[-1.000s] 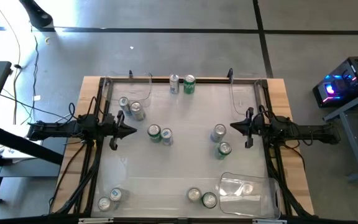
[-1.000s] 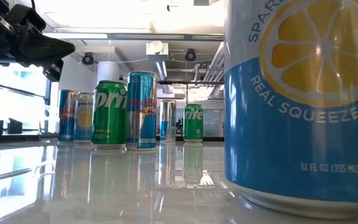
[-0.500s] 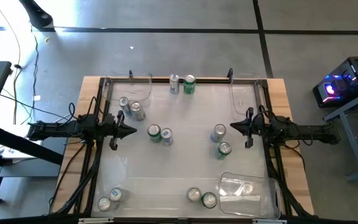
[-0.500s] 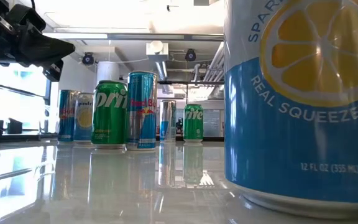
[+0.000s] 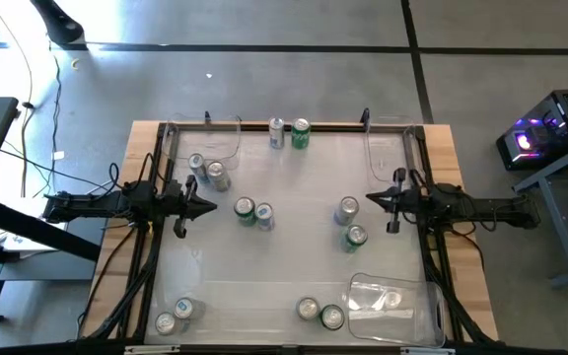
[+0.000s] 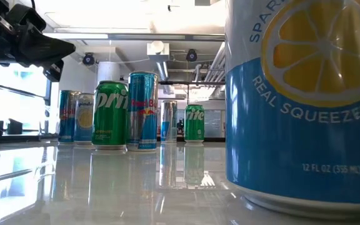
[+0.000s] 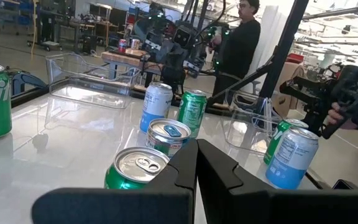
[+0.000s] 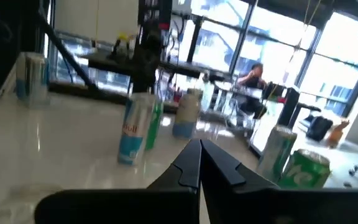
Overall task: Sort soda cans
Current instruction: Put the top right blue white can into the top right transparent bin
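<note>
Right now both your claws are pinched closed and empty: the left gripper points at the green and blue-silver aluminium soda cans just ahead, the right gripper beside another pair. Thin, slick walls probably dent; grasp mid-body.
</note>
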